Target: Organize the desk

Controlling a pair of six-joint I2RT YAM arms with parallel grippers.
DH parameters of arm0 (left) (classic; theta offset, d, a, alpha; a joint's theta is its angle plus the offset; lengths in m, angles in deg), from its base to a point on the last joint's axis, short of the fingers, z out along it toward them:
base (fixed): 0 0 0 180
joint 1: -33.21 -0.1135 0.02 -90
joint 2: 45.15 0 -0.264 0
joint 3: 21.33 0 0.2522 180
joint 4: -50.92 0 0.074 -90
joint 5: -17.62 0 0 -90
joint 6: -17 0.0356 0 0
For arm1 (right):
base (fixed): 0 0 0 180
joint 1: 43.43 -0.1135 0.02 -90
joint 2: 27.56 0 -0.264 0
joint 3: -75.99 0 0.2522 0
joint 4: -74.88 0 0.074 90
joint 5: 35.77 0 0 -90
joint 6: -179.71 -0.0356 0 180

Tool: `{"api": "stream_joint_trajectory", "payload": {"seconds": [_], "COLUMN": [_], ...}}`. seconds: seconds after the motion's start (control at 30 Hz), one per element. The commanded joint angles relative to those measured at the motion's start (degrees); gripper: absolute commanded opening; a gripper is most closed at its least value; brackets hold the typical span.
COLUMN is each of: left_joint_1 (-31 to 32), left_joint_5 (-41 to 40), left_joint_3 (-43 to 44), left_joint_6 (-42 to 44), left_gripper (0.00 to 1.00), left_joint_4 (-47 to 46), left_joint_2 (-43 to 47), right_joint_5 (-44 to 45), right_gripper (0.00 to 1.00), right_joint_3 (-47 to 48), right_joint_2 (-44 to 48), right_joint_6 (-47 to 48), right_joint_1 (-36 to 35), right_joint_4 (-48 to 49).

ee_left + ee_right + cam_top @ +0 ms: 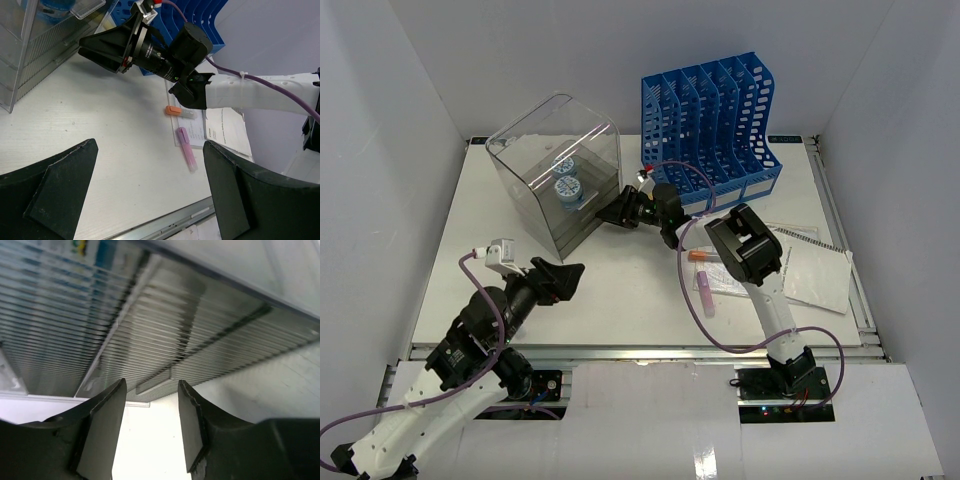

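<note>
The desk [620,300] is a white tabletop with a metal rail [165,225] along its front. My right gripper [611,212] is open just in front of the clear drawer box [555,175]. In the right wrist view its gripper [151,386] faces the box's ribbed drawer front [165,325], and nothing is between the fingers. My left gripper [567,278] hangs wide open and empty over the front left of the desk. A pink highlighter [705,295] and an orange-capped pen [700,256] lie mid-desk, with papers [810,270] to their right.
A blue slotted file rack [715,130] stands at the back right. Two blue-and-white rolls [567,180] sit inside the drawer box. White walls enclose the desk. The right arm [240,92] stretches across above the highlighter [186,148] and papers [225,127].
</note>
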Motion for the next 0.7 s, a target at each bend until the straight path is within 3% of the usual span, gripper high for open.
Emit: {"api": "stream_joint_trajectory", "payload": {"seconds": [0.0, 0.4, 0.67], "left_joint_1": [0.00, 0.00, 0.00], "left_joint_5": [-0.62, -0.32, -0.02], "left_joint_3": [0.41, 0.16, 0.34], "left_joint_6": [-0.16, -0.88, -1.05], "left_gripper": [0.98, 0.98, 0.98], "left_joint_4": [-1.01, -2.39, -2.87], "left_joint_2": [-0.48, -1.15, -1.54], "right_joint_5": [2.56, 4.22, 4.01], "right_gripper": [0.50, 0.44, 0.15], "right_joint_3": [0.06, 6.08, 6.15], "right_joint_2": [-0.43, -4.49, -6.56], "right_joint_6": [-1.74, -3.97, -7.27], "right_joint_1": [-0.71, -2.12, -2.17], "right_joint_4": [0.93, 0.61, 7.48]}}
